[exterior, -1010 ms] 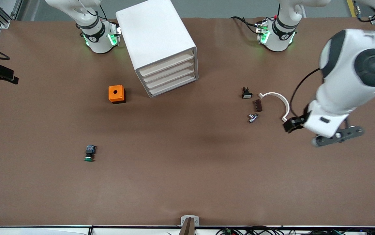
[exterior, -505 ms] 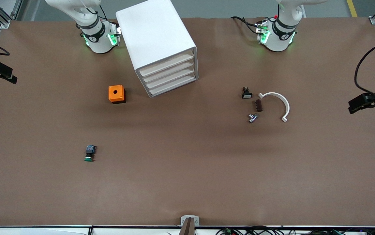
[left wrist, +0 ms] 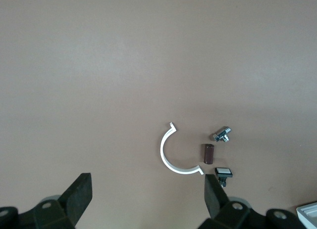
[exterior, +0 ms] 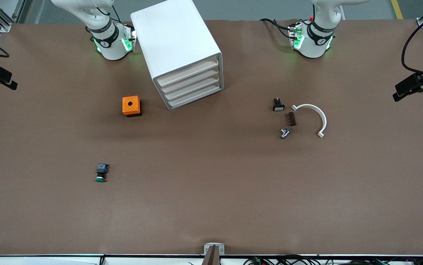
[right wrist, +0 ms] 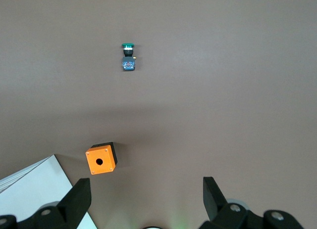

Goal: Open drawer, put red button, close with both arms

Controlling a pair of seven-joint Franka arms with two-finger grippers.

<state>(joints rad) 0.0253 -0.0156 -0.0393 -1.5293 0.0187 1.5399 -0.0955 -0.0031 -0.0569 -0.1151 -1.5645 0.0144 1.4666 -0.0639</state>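
- A brown table (exterior: 211,206) fills nearly the whole front view; a grey floor strip runs along its edge by my two bases, and cables lie along the edge nearest the front camera.
- A white drawer cabinet (exterior: 176,48) stands between my bases, all four drawers shut, its front turned at an angle.
- An orange box (exterior: 131,106) with a hole on top sits just beside the cabinet's front, toward my right arm's end.
- A green-capped switch (exterior: 101,173) lies on its side, well apart from the box and nearer the front camera.
- Toward my left arm's end lie a white half-ring (exterior: 312,117), a brown block (exterior: 291,119), a small metal fitting (exterior: 285,133) and a black part with a white face (exterior: 278,105), close together.
- I see no red button in any view.
- My left gripper (left wrist: 146,194) hangs spread wide, high over the half-ring cluster.
- My right gripper (right wrist: 146,197) hangs spread wide, high over the table near the orange box.
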